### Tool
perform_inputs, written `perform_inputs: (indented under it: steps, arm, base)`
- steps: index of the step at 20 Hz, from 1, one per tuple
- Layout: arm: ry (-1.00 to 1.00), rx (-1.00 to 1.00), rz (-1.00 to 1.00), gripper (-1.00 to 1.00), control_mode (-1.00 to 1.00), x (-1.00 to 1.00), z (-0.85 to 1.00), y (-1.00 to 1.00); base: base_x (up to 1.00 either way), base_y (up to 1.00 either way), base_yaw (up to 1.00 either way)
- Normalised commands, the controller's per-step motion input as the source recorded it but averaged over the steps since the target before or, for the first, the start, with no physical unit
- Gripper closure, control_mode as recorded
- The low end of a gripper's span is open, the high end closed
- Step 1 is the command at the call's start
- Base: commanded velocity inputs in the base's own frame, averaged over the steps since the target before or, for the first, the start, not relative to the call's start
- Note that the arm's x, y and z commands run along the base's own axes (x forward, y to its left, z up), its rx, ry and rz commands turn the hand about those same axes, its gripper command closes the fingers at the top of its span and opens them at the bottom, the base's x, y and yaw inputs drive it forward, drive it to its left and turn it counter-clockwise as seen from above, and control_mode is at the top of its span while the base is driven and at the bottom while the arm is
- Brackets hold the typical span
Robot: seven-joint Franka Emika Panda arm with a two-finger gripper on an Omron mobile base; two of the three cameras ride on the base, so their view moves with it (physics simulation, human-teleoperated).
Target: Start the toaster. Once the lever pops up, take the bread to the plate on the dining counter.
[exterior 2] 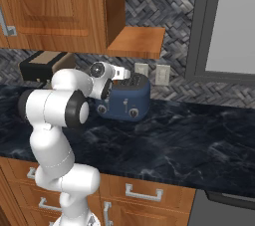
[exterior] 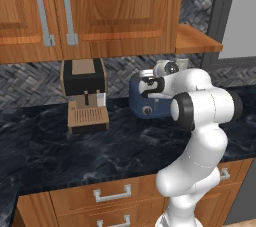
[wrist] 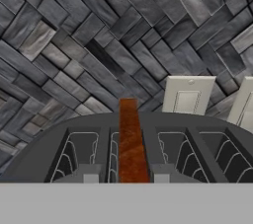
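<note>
The dark-blue toaster (exterior: 150, 103) (exterior 2: 124, 101) stands on the black kitchen counter against the tiled wall. My hand hovers right over its top. Looking along the gripper (wrist: 126, 177), I see the toaster's slotted top (wrist: 49, 149) and the bread (wrist: 128, 139), a brown slice seen edge-on, sticking up from the middle slot. One light-grey fingertip (wrist: 90, 177) stands left of the slice and the other right of it. The jaws are drawn in close around the bread, with a narrow gap showing on each side. The plate and the dining counter are out of view.
A black-and-tan coffee machine (exterior: 84, 93) (exterior 2: 42, 65) stands left of the toaster. Wooden wall cabinets (exterior: 100, 11) and a shelf (exterior 2: 137, 41) hang above. Two wall outlets (wrist: 187, 94) sit behind the toaster. The counter (exterior: 75, 151) runs left and right, with drawers below.
</note>
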Motion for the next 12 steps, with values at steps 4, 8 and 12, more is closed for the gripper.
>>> perform_inputs:
  steps: [4, 8, 12]
  arm:
    - [0.00, 0.00, 0.00, 1.00, -1.00, 0.00, 0.00, 0.00]
    - [0.00, 0.00, 0.00, 1.00, -1.00, 0.00, 0.00, 0.00]
    - [0.00, 0.00, 0.00, 1.00, -1.00, 0.00, 0.00, 0.00]
  base:
    - [0.00, 0.00, 0.00]
    - [0.00, 0.00, 0.00]
    - [0.00, 0.00, 0.00]
